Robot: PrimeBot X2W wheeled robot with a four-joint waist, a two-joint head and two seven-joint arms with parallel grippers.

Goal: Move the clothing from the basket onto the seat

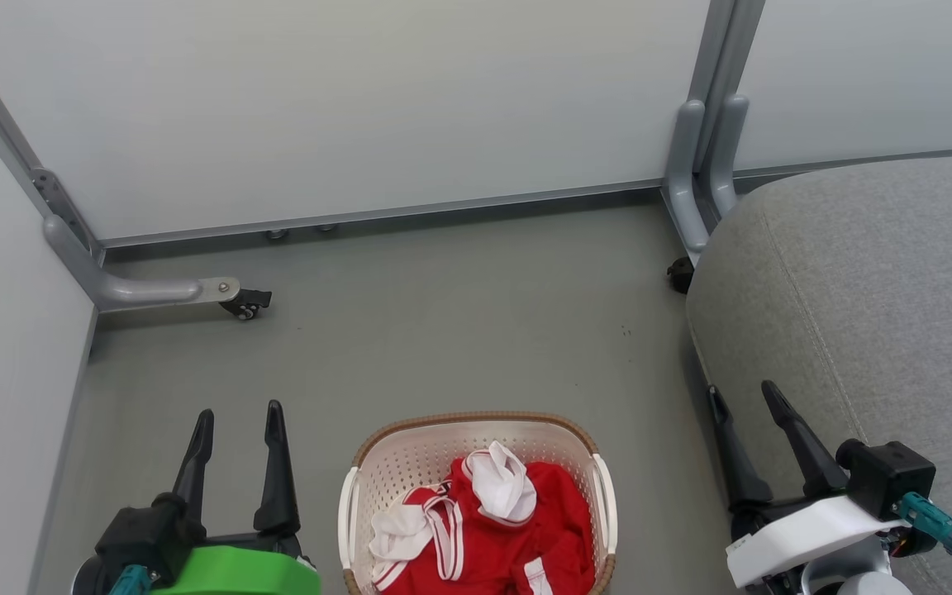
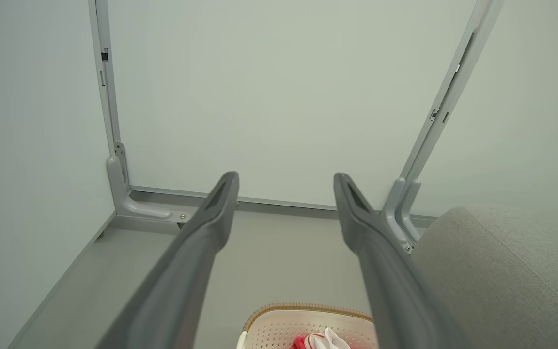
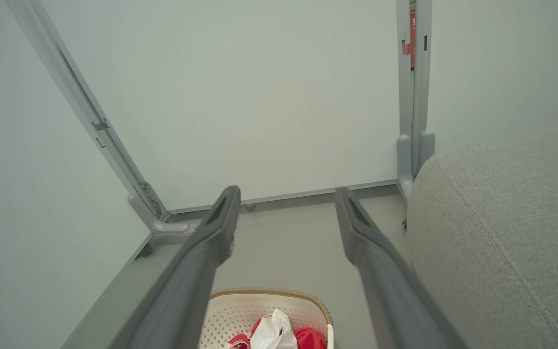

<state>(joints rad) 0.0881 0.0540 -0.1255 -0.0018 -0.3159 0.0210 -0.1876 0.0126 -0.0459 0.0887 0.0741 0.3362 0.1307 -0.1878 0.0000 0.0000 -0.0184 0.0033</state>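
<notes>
Red clothing [image 1: 492, 529] with white bands lies heaped in the cream basket [image 1: 476, 418], which stands on the grey floor [image 1: 443, 330] between the robot's two grippers.

At the basket's left, the left gripper [image 1: 238, 411] hangs over the floor, its dark fingers spread apart and holding nothing. The right gripper [image 1: 742, 388], likewise parted and empty, is seen against the near edge of the grey fabric seat [image 1: 881, 314], which stands to the basket's right and apart from it. Pale partition panels [image 1: 360, 107] on metal feet close off the floor behind.
</notes>
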